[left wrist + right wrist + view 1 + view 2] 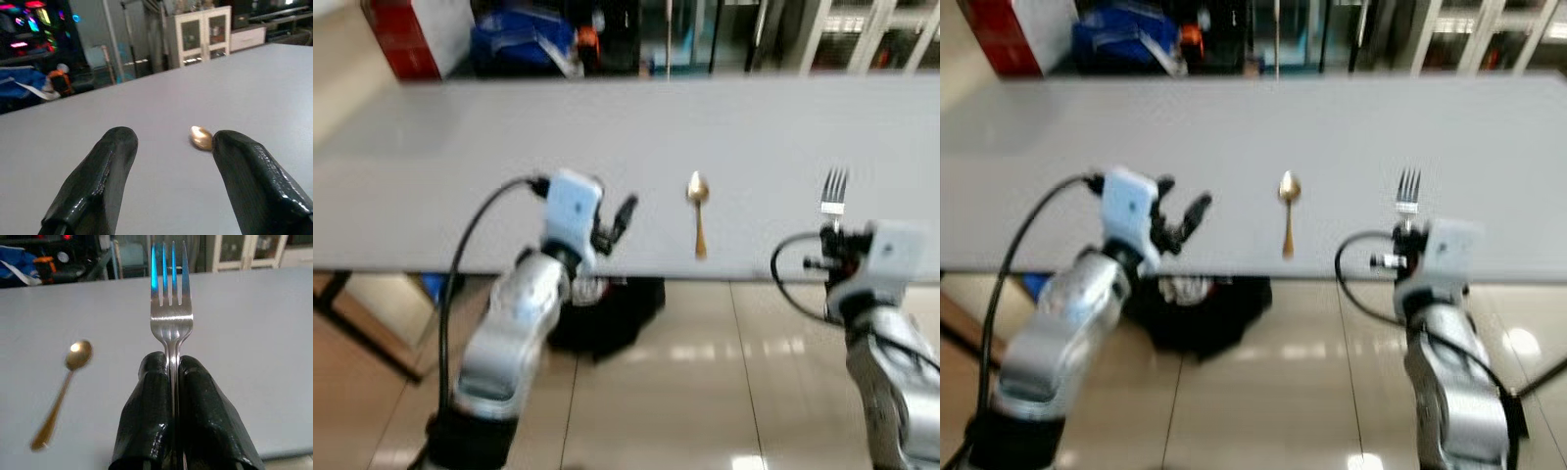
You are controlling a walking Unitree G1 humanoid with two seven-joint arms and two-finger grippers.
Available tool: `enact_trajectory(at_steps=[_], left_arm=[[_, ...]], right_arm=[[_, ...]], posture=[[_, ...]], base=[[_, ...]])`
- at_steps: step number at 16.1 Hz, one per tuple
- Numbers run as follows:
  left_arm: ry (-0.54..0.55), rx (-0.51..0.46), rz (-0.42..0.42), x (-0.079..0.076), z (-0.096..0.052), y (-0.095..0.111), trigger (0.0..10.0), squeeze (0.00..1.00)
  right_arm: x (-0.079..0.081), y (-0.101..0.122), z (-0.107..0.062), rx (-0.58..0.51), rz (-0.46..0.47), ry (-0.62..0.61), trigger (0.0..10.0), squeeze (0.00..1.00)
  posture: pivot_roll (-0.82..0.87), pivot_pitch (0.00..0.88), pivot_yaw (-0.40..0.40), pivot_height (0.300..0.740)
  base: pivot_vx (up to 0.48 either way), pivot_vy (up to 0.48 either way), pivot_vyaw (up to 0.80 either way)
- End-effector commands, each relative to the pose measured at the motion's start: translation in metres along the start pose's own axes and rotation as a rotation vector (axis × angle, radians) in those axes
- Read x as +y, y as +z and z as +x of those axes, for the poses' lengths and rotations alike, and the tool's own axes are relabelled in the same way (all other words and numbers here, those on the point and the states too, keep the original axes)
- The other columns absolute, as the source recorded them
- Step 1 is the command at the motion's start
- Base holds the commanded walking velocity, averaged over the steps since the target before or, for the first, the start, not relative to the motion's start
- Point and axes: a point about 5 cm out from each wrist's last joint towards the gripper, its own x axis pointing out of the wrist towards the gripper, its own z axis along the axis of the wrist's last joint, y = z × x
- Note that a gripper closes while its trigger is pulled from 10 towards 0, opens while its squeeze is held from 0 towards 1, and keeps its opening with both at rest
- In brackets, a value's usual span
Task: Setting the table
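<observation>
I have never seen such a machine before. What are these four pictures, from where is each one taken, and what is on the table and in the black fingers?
This is a humanoid robot with two silver arms, each ending in a gripper of two long black fingers. The two wide pictures come from a stereo camera on its head, looking down at a grey table. The other two come from cameras on the wrists, looking along the fingers.

A gold spoon lies on the table, bowl away from the robot. The right gripper is shut on a silver fork, tines pointing away over the table's near edge. The left gripper is open and holds nothing; it sits near the table's edge, to the left of the spoon.
</observation>
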Motion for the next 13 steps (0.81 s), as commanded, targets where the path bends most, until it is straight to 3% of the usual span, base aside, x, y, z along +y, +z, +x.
enact_trajectory(at_steps=[1,13], left_arm=[[0.030,0.005,0.010,0.0093,-0.0032,-0.0001,10.0,0.00],[0.015,0.012,0.009,0.0049,-0.0071,-0.0031,10.0,0.00]], right_arm=[[0.0081,0.0030,0.0014,-0.013,0.011,0.032,10.0,0.00],[0.0080,0.0040,0.0085,-0.012,-0.010,0.052,10.0,0.00]], posture=[[0.01,0.027,0.043,0.740],[0.02,0.008,0.023,0.740]], base=[[0.337,0.000,0.00],[0.336,0.000,0.00]])
